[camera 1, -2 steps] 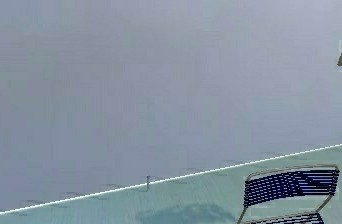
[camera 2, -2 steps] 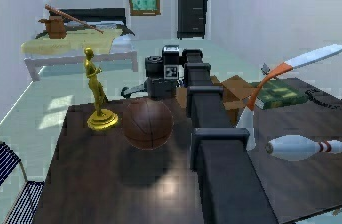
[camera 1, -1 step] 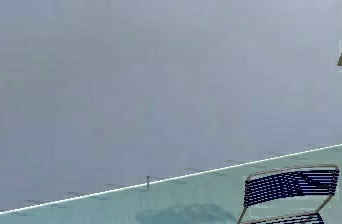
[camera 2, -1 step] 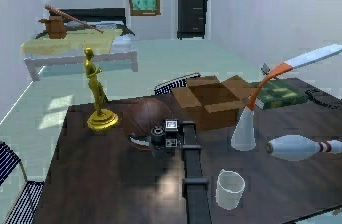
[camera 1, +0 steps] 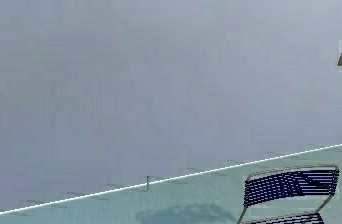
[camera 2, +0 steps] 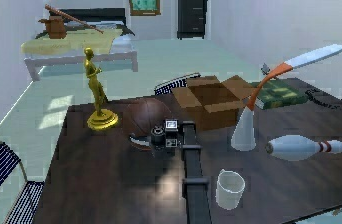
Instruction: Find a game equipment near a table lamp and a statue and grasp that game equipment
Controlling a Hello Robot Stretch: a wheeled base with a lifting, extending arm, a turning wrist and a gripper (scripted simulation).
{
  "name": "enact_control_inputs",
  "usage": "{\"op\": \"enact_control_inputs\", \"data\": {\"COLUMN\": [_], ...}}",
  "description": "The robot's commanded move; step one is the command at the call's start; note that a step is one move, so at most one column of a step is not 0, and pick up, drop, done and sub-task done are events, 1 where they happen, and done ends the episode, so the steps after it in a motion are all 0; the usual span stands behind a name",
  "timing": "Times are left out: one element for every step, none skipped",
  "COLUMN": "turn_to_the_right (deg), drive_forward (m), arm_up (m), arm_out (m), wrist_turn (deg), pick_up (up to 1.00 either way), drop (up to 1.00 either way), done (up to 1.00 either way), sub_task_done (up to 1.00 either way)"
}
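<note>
Dark table (camera 2: 99,175) w/ statue (camera 2: 98,88), bed (camera 2: 74,50) behind

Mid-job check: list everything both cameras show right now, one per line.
Table: one, dark, arm side view's foreground
Statue: one, gold, table's left
Ball: one, dark, right of statue
Cardboard box: one, brown, right of ball
Table lamp: one, white and orange, right of box
Bowling pin: one, white, lying right of lamp
Cup: one, white, right of arm
Book: one, green, behind lamp
Bed: one, yellowish, background
Chairs: several, blue, around table and forward view's lower right
Arm: one, dark, over table
Gripper: one, dark, by ball; hold unclear
</note>
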Motion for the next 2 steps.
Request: {"op": "enact_control_inputs", "data": {"turn_to_the_right": [0.0,0.0], "drive_forward": [0.0,0.0], "arm_up": [0.1,0.0], "arm_out": [0.0,0.0], "wrist_turn": [0.0,0.0], "pick_up": [0.0,0.0], "drop": [0.0,0.0], "done": [0.0,1.0], "sub_task_done": [0.0,0.0]}}
